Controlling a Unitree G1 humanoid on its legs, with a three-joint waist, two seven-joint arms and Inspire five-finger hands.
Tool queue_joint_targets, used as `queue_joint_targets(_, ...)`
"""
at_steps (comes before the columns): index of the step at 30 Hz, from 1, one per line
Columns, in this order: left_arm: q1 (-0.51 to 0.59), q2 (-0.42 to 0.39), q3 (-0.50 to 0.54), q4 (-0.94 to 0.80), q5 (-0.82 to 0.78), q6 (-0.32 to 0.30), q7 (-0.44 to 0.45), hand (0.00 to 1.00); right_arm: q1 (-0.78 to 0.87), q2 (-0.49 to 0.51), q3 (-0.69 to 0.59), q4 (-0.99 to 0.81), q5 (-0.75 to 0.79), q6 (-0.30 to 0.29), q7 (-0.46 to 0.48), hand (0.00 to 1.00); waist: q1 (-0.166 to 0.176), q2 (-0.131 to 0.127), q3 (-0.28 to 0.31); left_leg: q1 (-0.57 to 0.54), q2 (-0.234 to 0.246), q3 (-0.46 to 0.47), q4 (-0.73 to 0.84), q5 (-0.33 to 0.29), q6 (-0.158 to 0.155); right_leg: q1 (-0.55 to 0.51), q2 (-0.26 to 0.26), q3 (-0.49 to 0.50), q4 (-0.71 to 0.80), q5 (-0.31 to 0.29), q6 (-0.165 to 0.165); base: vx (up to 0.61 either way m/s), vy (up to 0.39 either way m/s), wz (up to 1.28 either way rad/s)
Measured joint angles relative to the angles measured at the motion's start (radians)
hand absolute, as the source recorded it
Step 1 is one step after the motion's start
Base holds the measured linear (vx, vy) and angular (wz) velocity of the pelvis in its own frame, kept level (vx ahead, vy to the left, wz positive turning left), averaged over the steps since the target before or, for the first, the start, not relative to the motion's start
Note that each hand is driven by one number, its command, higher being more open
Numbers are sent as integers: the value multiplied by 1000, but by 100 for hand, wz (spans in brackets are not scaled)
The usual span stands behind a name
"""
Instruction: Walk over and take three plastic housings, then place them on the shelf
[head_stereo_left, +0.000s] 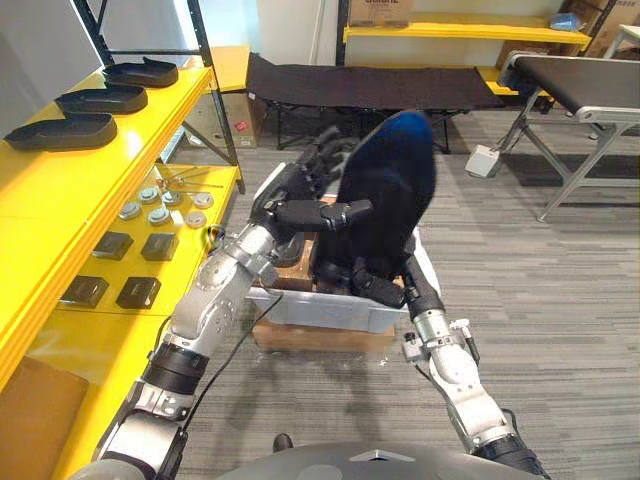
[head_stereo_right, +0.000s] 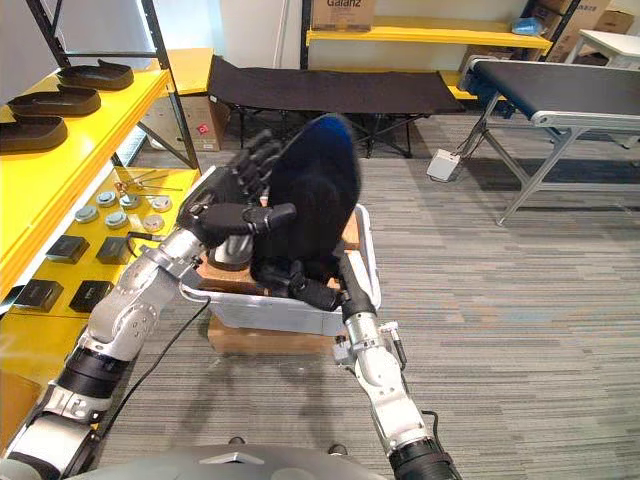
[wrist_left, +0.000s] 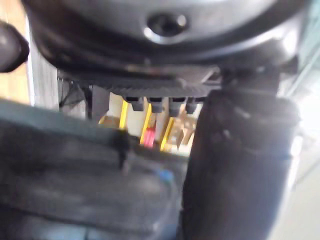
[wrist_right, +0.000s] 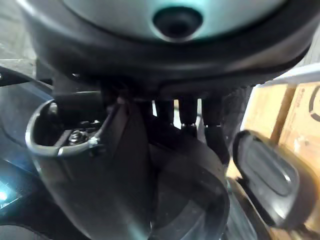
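R hand (head_stereo_left: 372, 285) grips one dark, glossy, rounded plastic housing (head_stereo_left: 395, 185), upright over a pale bin (head_stereo_left: 330, 312). L fingers are spread open beside it, R's clamp the bottom rim. 3 flat black shells (head_stereo_left: 98, 98) lie on the smooth yellow shelf (head_stereo_left: 60, 190).

You will find printed lettering on the cardboard box (head_stereo_right: 335, 12) on the yellow shelf (head_stereo_right: 430, 36), far beyond the left hand (head_stereo_right: 226, 200).

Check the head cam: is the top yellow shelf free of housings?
No: three dark housings lie in a row on the top yellow shelf, while right hand grips another housing.
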Motion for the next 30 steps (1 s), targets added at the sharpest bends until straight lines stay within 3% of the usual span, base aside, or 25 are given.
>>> queue_joint_targets(3, 25, -4, 130, 35, 32, -58, 74, 100, -9, -1, -48, 0, 7, 0, -25, 0, 3, 1, 1, 0, 0, 0, 0, 0, 0, 1, 2, -1, 0, -1, -1, 0, 0, 0)
queue_joint_targets(7, 31, -4, 259, 32, 32, -152, 79, 100, -7, -1, -70, 0, 8, 0, -38, 0, 7, 4, 2, 0, 1, -3, 0, 0, 0, 2, 0, -3, 0, -1, -1, 0, 0, 2)
queue_joint_targets(9, 31, -4, 277, 26, 32, -173, 81, 100, -6, 0, -67, 0, 7, 0, -35, 0, 10, 4, 2, 0, 1, -4, 0, 0, 0, 3, -2, -3, 0, -1, -1, 0, 0, 2)
queue_joint_targets(14, 33, -3, 279, 24, 29, -176, 51, 100, 9, 3, -67, 0, 7, 0, -14, 0, 8, 5, 3, 0, -3, -3, 0, -1, 0, 3, -7, -5, 0, -4, -6, 0, 0, 0)
queue_joint_targets(18, 40, 2, 275, 25, 18, -171, -119, 100, 28, 3, -68, 0, 8, 0, -10, 0, 7, 11, 7, 0, -2, -1, 0, -2, -2, 2, -11, -3, 0, -5, -6, 0, 0, 0)
queue_joint_targets(21, 41, 4, 243, 25, 26, -168, -187, 100, 27, -1, -69, 0, 39, -1, 13, 0, 7, 20, 12, 1, -1, 0, 0, -1, -1, 1, -10, -1, 0, -4, -6, 0, 0, 0)
queue_joint_targets(30, 86, 19, 166, 93, 172, -163, -192, 100, 22, -23, -101, -1, 76, -38, 50, 0, 6, 21, 11, 4, 1, 2, 0, -1, -1, 2, -4, 1, 0, 0, 0, 0, 0, 0)
